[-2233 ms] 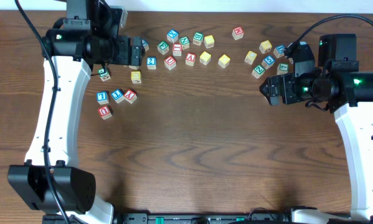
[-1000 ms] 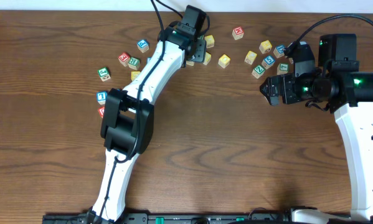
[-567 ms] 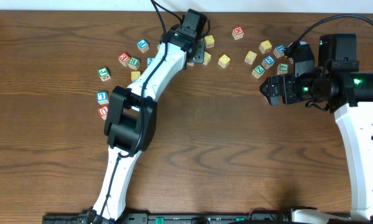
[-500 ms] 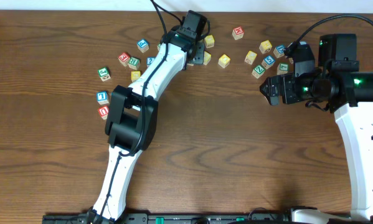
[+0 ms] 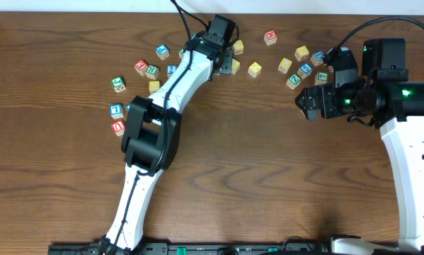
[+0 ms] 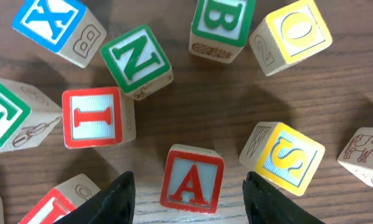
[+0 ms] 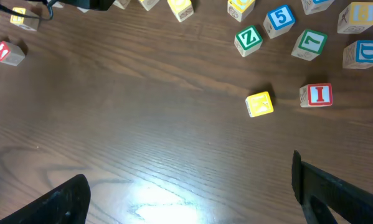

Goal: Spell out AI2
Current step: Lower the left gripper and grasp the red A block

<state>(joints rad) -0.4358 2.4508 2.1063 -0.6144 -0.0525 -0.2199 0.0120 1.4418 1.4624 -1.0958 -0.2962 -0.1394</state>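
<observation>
Stock from above, for your check:
- Arms: two, the left arm (image 5: 170, 88) and the right arm (image 5: 410, 163).
- Alphabet cubes (image 5: 255, 69) in the open: eighteen. More are hidden under the left arm.

Your left wrist camera shows ten cubes clear enough to sort:
- three green-framed cubes (image 6: 136, 61)
- three red-framed, among them the A cube (image 6: 191, 180) and an I cube (image 6: 98, 117)
- one blue X cube (image 6: 58, 28)
- two yellow-faced cubes (image 6: 290, 34)
- one animal-picture cube (image 6: 367, 155)

Your right wrist camera adds a second red I cube (image 7: 317, 94).

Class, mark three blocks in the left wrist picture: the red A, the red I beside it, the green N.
red A block (image 6: 191, 186), left wrist view, middle of its face.
red I block (image 6: 91, 117), left wrist view, the letter's stem.
green N block (image 6: 135, 59), left wrist view, middle of its face.
</observation>
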